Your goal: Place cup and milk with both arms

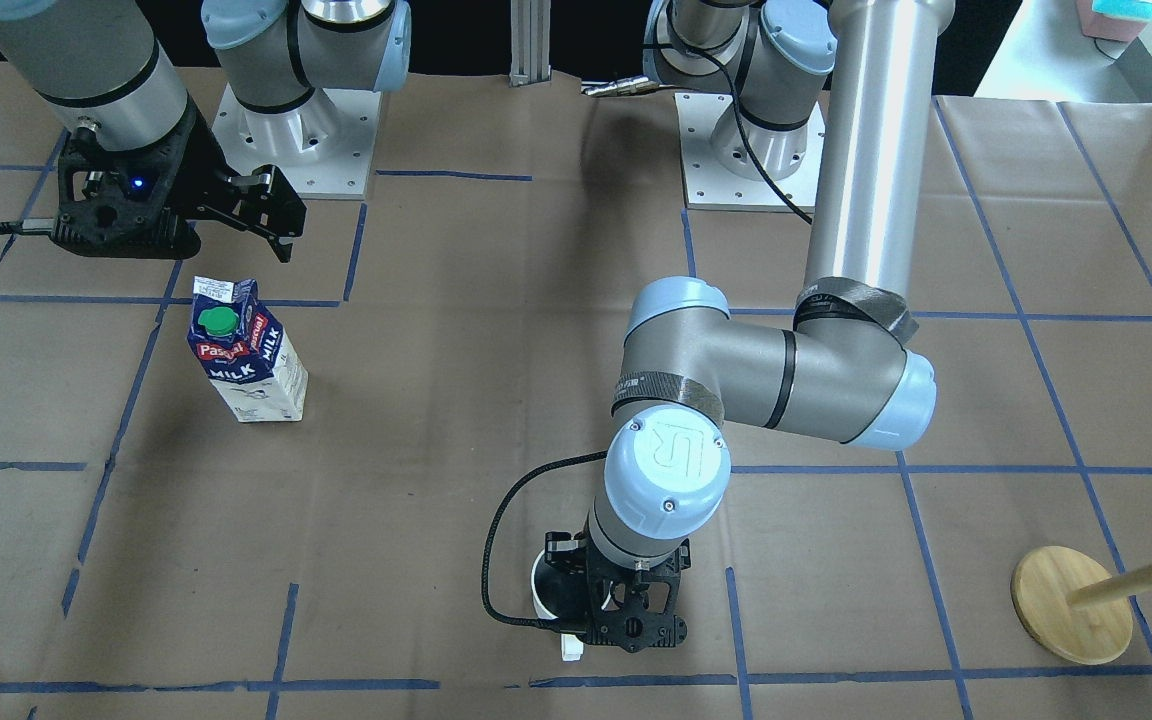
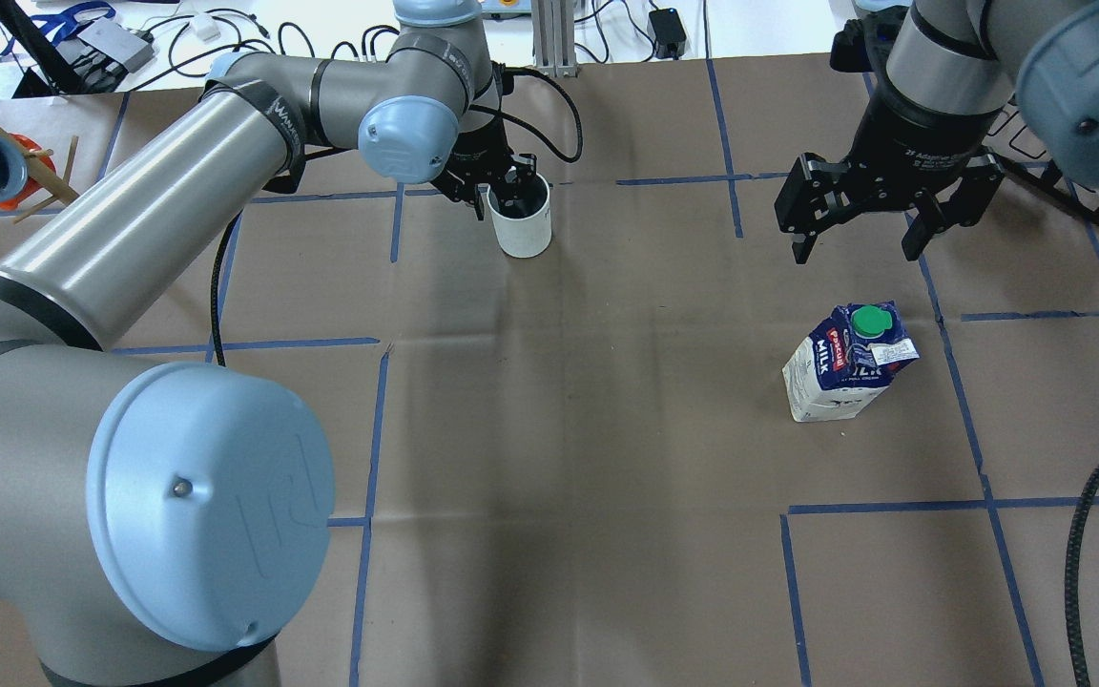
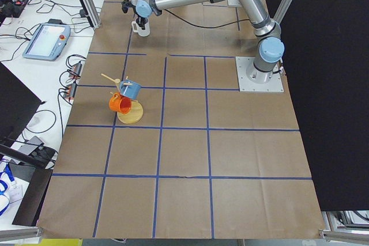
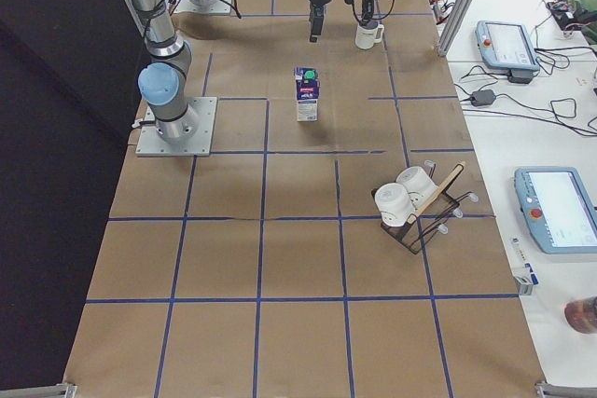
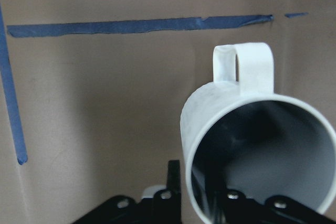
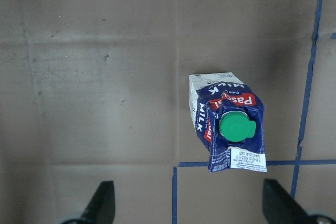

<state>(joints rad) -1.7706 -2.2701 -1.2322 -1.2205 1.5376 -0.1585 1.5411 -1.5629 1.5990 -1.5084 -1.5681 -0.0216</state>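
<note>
The white cup (image 2: pixel 523 229) stands at the far middle-left of the table; it also shows in the front view (image 1: pixel 539 590). My left gripper (image 2: pixel 509 196) comes down on it from above. In the left wrist view the cup (image 5: pixel 231 108) has its handle turned away, one finger outside its wall and one inside; the gripper is opening, letting go of the rim. The milk (image 2: pixel 845 367) stands upright on the right, and shows in the front view (image 1: pixel 248 352) and the right wrist view (image 6: pixel 228 129). My right gripper (image 2: pixel 855 250) hangs open above and beyond the milk, apart from it.
A wooden mug tree (image 1: pixel 1071 605) with a blue and an orange cup (image 3: pixel 128 99) stands at the table's left end. A rack with white cups (image 4: pixel 410 202) stands towards the right end. Blue tape lines grid the brown paper. The arm base plates (image 1: pixel 296 150) are at the robot's edge.
</note>
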